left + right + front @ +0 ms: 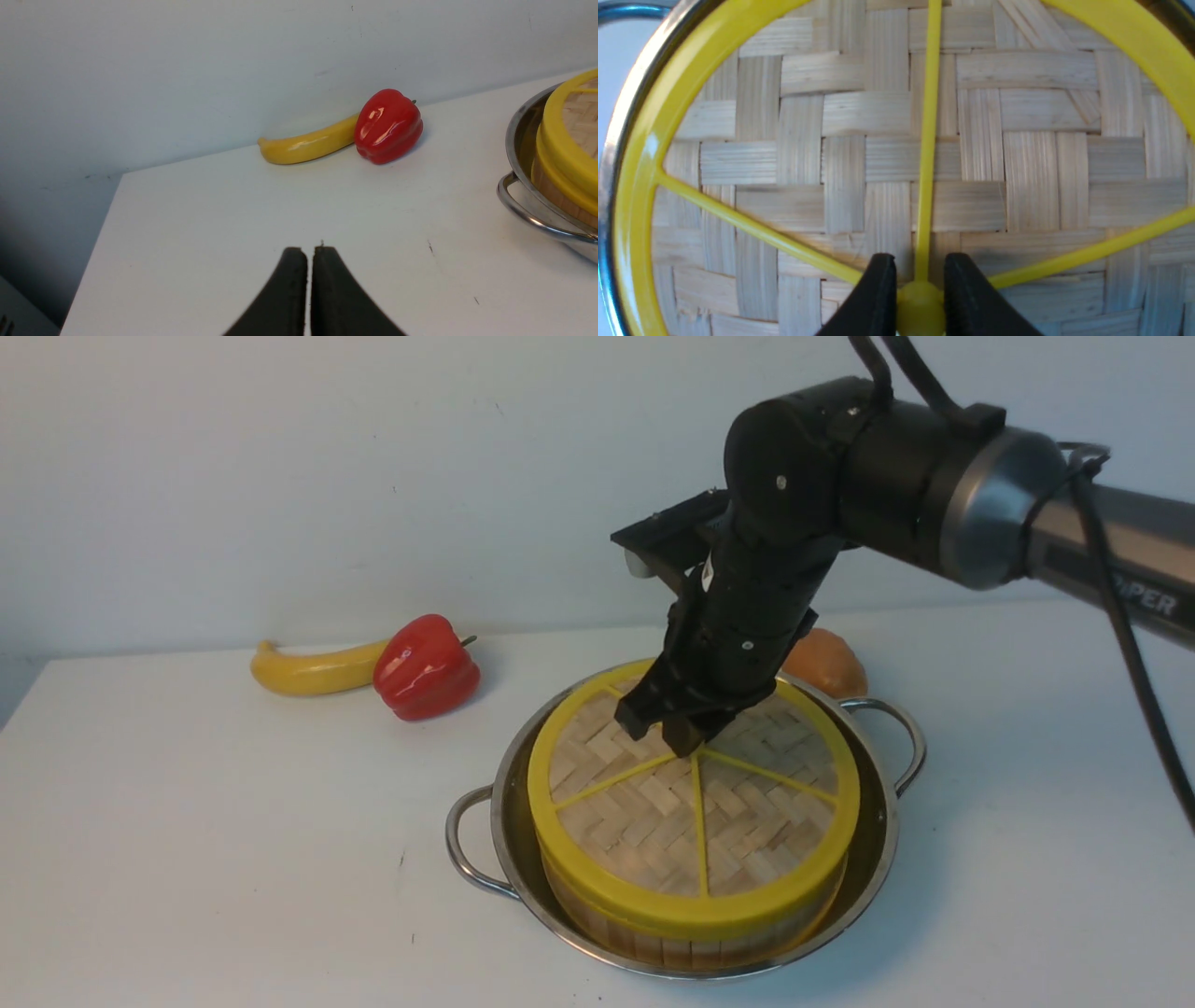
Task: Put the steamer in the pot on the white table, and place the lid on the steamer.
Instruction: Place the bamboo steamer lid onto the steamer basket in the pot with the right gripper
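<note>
Woven lid (695, 803) atop steamer (653, 947); right hand (686, 735) pinching its centre knob (920, 302).

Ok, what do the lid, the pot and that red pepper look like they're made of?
The lid is woven pale bamboo or wood strips, matte with visible grain, under a glossy yellow rim and spokes that look like plastic. The pot looks like polished stainless steel, with mirror-like reflections on its rim. The red pepper is likely plastic, given its hard uniform shine.
</note>
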Available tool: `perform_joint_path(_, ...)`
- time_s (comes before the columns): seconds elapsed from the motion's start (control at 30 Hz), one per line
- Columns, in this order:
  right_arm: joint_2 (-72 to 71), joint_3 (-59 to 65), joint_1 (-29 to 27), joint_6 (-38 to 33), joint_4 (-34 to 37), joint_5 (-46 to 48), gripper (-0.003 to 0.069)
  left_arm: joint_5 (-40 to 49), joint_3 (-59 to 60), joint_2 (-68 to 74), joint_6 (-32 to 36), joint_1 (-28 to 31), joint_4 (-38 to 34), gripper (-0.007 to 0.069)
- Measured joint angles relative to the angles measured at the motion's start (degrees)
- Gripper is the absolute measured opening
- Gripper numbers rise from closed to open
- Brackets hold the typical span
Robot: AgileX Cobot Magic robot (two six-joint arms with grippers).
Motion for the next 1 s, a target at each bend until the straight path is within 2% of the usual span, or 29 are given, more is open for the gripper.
perform_joint_path(1.0, 0.65, 0.0, 0.0, -2.26, -0.4, -1.14, 0.0142, 0.0, 0.0, 0.0, 0.0, 0.0, 0.0, 0.001)
